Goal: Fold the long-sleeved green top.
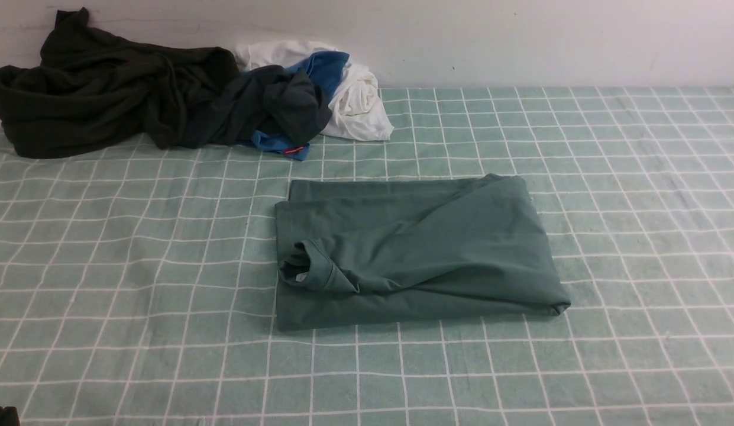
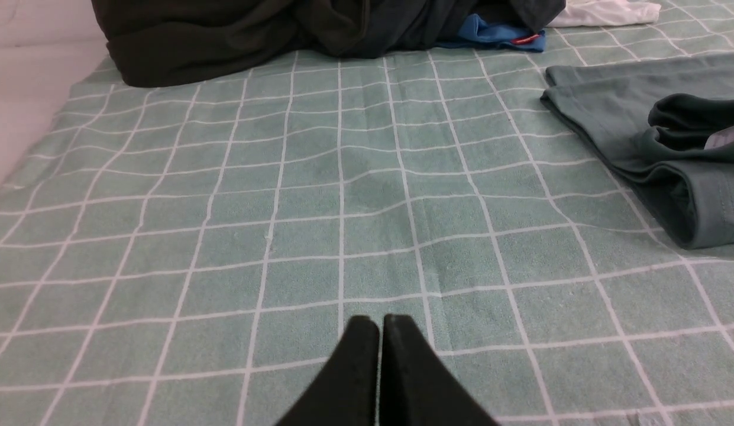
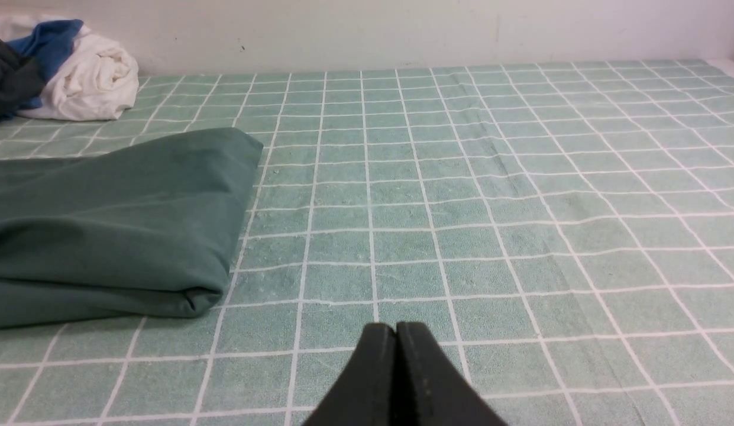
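1. Sage-green and folded into a rough rectangle, the green long-sleeved top (image 1: 414, 248) lies flat near the middle of the checked cloth (image 1: 136, 284), its ribbed neck opening (a pale label shows inside) turned toward the robot's left.
2. Neither gripper touches the top. The left gripper (image 2: 380, 325) hangs low over bare cloth to the top's left, fingertips pressed together and holding nothing.
3. The right gripper (image 3: 396, 331) sits over bare cloth to the top's right, near its rounded folded edge, jaws likewise closed and empty.
4. At the far left, against the wall (image 1: 520, 41), a dark olive-black garment (image 1: 100, 94) is heaped beside a dark grey garment (image 1: 272, 103), a blue piece (image 1: 325, 65) and a white one (image 1: 358, 103), all well apart from the top.
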